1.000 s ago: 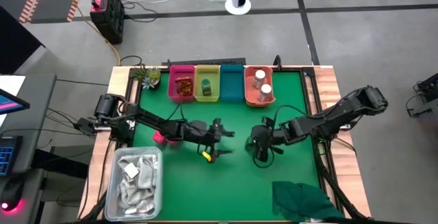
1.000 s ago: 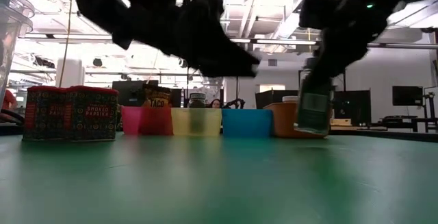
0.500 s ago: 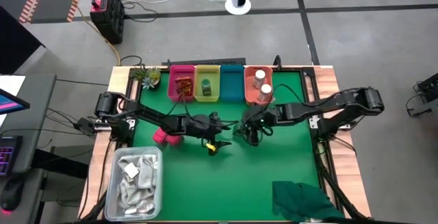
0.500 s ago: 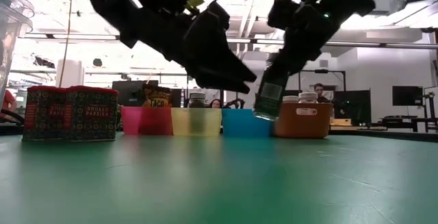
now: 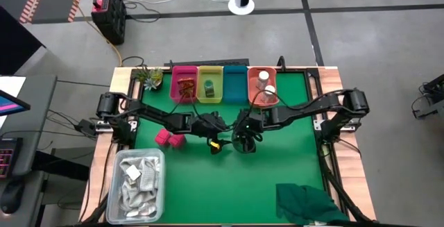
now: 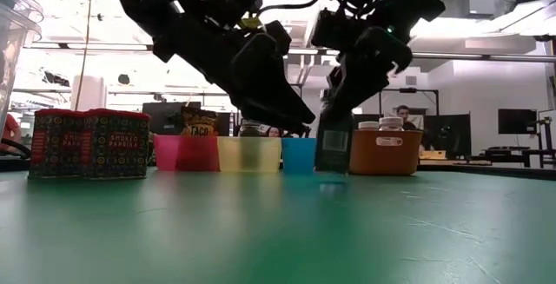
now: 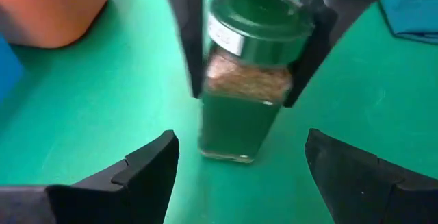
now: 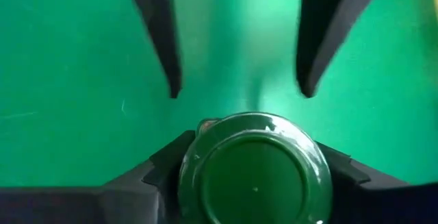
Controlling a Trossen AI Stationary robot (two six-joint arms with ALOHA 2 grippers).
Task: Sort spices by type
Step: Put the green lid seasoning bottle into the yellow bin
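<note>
right gripper (image 5: 244, 142) has carried the green-capped jar (image 7: 248, 73) to mid-surface (image 5: 291, 157) and set it down, fingers around its neck, loosening | left gripper (image 5: 216, 138) faces it, fingers wide | handover likely next

A row of four bins (image 5: 222, 85) stands along the back edge of the bench (image 5: 277, 171). A spice jar (image 7: 248, 73) stands mid-bench, before them, between both end effectors.

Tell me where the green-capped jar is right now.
The green-capped jar stands upright mid-table between the right gripper's fingers, in front of the blue bin, with the open left gripper facing it.
</note>
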